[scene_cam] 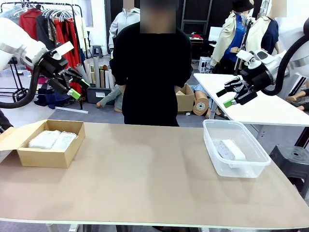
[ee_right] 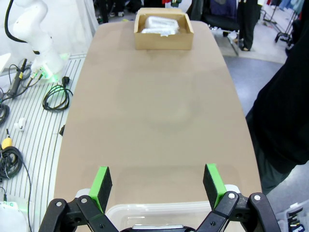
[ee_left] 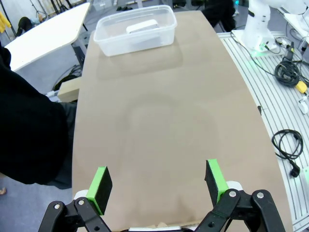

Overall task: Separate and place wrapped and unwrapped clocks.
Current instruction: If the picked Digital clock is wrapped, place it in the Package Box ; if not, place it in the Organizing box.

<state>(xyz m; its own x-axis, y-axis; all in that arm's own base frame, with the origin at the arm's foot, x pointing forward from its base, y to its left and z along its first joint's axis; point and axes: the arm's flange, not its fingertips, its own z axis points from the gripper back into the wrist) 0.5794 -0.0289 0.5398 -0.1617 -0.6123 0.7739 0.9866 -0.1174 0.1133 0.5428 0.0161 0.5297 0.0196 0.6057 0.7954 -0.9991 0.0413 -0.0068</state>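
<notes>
The left gripper (scene_cam: 76,87) hangs high in the air with its fingers spread wide and nothing between them. Below it and a little toward the robot sits the brown cardboard box (scene_cam: 46,157), with two wrapped clocks (scene_cam: 52,139) lying side by side inside. The right gripper (scene_cam: 231,95) also hangs up high, fingers spread wide and holding nothing. Right under it is the clear plastic tub (scene_cam: 240,169), and the bare white clock (scene_cam: 231,150) lies in it. A person (scene_cam: 149,72) in black stands between the two grippers, at the far side of the table (scene_cam: 145,183)
</notes>
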